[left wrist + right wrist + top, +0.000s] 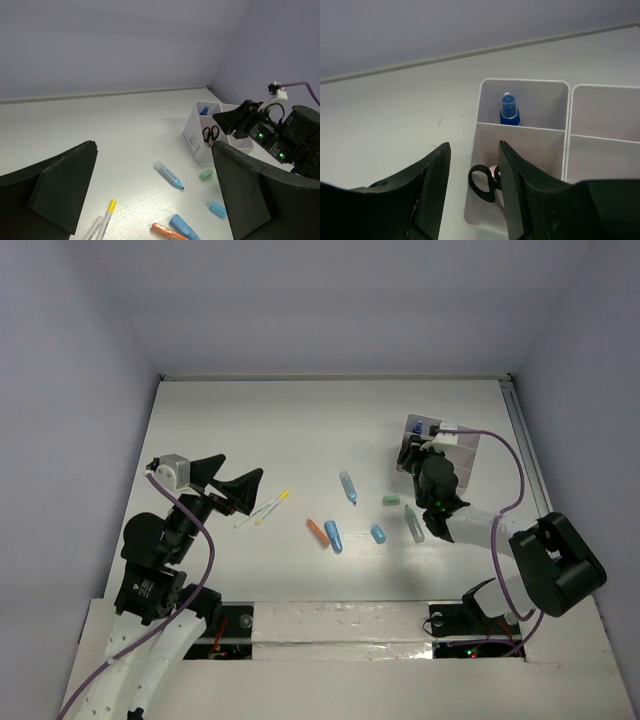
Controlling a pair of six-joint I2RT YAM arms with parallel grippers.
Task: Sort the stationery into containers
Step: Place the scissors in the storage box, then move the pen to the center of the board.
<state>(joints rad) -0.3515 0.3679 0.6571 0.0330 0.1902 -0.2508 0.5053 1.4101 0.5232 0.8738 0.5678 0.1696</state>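
Right wrist view: jaws of my right gripper point(472, 150) spread empty over the white box point(522, 82), scissors point(481, 182) in its near compartment; I judge a straight lift clears the rim best before seeking markers point(333, 536) on the tabletop point(300, 420).

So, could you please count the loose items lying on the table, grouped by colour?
Blue: 3 (tipped marker, thick marker, short piece)
Orange: 1 (orange marker)
Mint or teal: 2 (eraser, teal tube)
White: 2 (pens, one with a yellow tip)
Total: 8
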